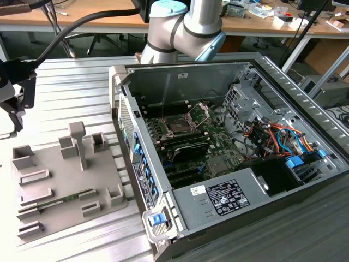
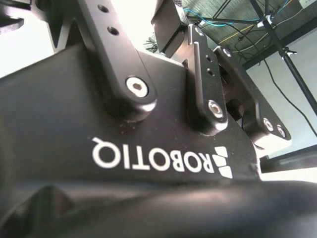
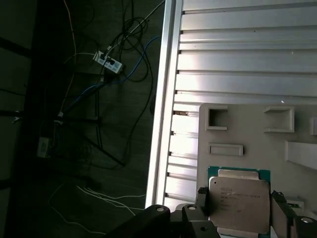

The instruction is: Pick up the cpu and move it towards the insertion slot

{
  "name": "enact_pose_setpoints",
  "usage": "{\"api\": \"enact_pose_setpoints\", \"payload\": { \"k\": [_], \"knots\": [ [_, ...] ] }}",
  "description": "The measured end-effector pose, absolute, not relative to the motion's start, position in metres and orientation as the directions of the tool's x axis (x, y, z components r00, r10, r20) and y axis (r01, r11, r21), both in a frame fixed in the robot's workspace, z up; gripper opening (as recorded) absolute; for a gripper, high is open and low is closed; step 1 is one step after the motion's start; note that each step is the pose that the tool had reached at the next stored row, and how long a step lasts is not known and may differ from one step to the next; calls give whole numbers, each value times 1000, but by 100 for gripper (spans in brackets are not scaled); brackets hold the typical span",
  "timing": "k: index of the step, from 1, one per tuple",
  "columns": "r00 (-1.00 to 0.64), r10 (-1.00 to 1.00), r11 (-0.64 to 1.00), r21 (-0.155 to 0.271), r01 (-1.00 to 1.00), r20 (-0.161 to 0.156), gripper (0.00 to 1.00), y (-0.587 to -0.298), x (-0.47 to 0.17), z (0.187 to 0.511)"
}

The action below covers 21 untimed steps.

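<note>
The ribbed aluminium table (image 1: 71,93) carries everything. In the first wrist view its long edge runs just beside the work, and beyond it the floor drops away with loose cables and a power strip (image 3: 108,62).

The open computer case (image 1: 163,82) takes up the exterior view's right half of the table. Its near side wall, lined with blue tabs, rises between the tray side and the board inside. The arm (image 1: 185,27) bends in behind the case's back wall.

On the exterior view's left lies the grey fixture plate (image 1: 60,174), with raised holders and one tall post (image 1: 78,142). Bare table lies between the plate and the case wall.

Inside the case, the insertion slot (image 1: 177,126) sits on the green board toward the back, with its metal bracket (image 1: 200,112) tipped up and open. Black memory slots (image 1: 185,147) lie just in front of it. Orange and blue cables (image 1: 272,134) bunch well to the exterior view's right.

The gripper (image 1: 16,117) hangs at the exterior view's far left, raised off the table and well apart from the case. Its fingers (image 3: 201,198) are about half open, holding two opposite edges of the cpu (image 3: 239,203). The chip is held flat with its silvery top toward the camera, over the fixture plate's corner near the table edge.

A thin green memory stick (image 1: 60,199) lies in a holder on the plate.
</note>
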State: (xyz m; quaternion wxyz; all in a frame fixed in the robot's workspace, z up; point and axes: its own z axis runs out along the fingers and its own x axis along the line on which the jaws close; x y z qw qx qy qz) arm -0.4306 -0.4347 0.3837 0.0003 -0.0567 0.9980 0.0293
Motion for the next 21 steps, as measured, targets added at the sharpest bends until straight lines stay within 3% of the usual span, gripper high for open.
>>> {"api": "enact_pose_setpoints", "payload": {
  "k": [21],
  "knots": [
    [-994, -113, 992, 58, -113, -4, 55, -435, -427, 387]
  ]
}}
